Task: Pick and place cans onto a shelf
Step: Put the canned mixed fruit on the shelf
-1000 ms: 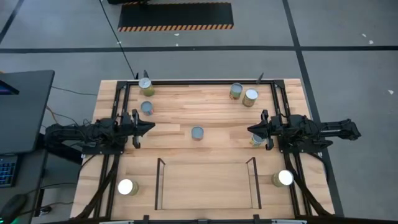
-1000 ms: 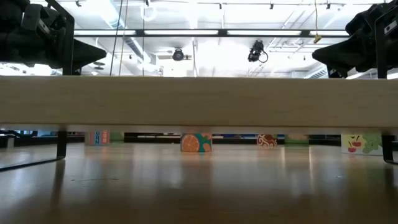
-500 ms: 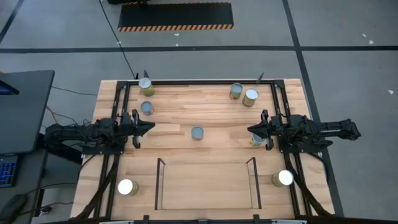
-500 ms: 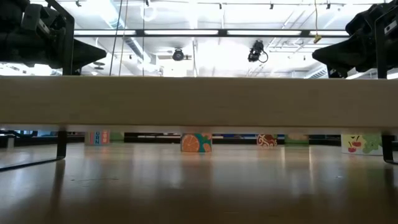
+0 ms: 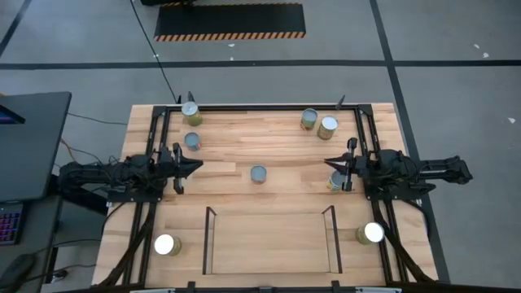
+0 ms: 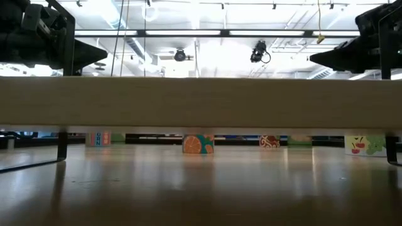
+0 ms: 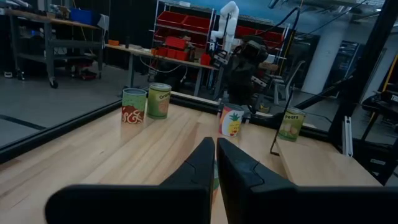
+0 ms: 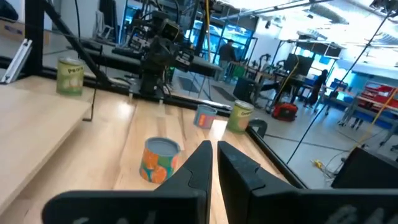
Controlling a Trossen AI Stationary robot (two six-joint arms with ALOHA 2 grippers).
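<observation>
The shelf (image 5: 270, 240) is sitting at the table's (image 5: 269, 138) near edge, between two cans, one to its left (image 5: 166, 245) and one to its right (image 5: 371, 233). A centre can (image 5: 258, 173) is standing behind it, two cans (image 5: 191, 111) are standing far left and two (image 5: 327, 127) far right
</observation>
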